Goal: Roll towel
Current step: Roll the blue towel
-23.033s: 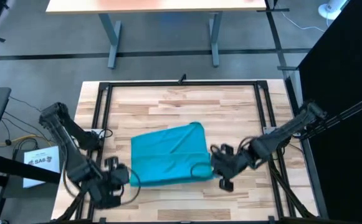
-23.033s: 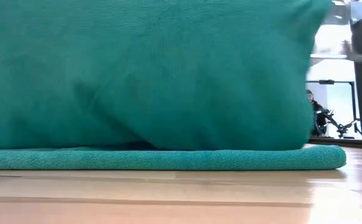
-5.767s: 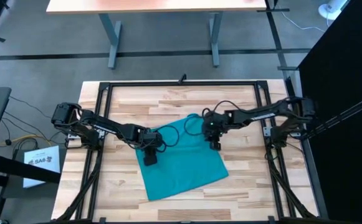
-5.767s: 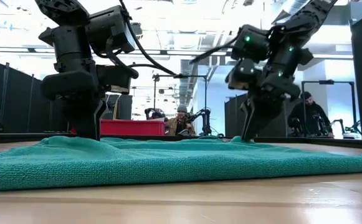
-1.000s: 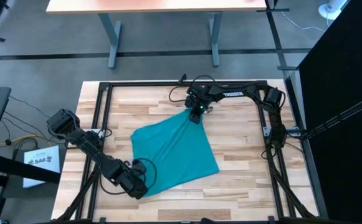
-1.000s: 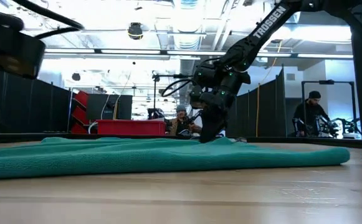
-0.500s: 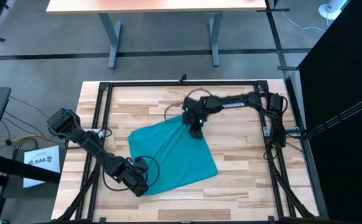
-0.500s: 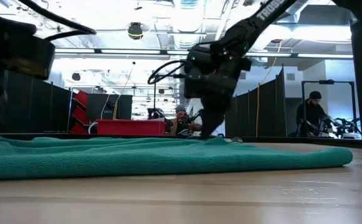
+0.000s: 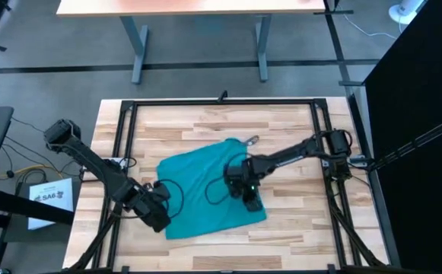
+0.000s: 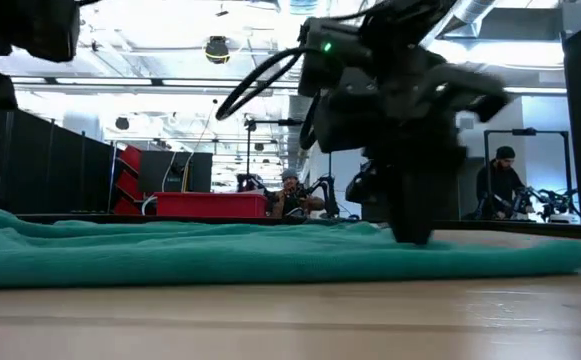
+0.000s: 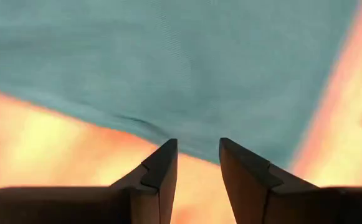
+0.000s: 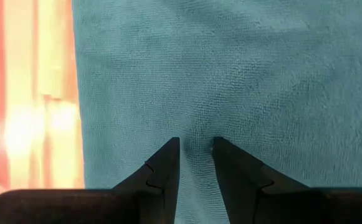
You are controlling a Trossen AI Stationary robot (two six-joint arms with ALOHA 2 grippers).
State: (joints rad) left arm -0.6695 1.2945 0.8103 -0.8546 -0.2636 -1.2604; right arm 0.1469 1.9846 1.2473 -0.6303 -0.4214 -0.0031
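The left hand, fingers slightly spread and empty, sits at the towel's near-left edge. The towel lies flat mid-tabletop; soft and limp, it is probably best pinched at edges. The right hand rests open on the cloth near its right edge.

The middle of the bench is taken up by the towel, spread flat and low, over which passage is barred only by the two arms. Its right side is occupied by the right pincer, pressed down on the cloth with its arm stretched across from the right rail, and its lower left corner is blocked by the left pincer, set at the edge with jaws parted. Bare wood is left free beyond the towel's far edge and along its near edge between the pincers.
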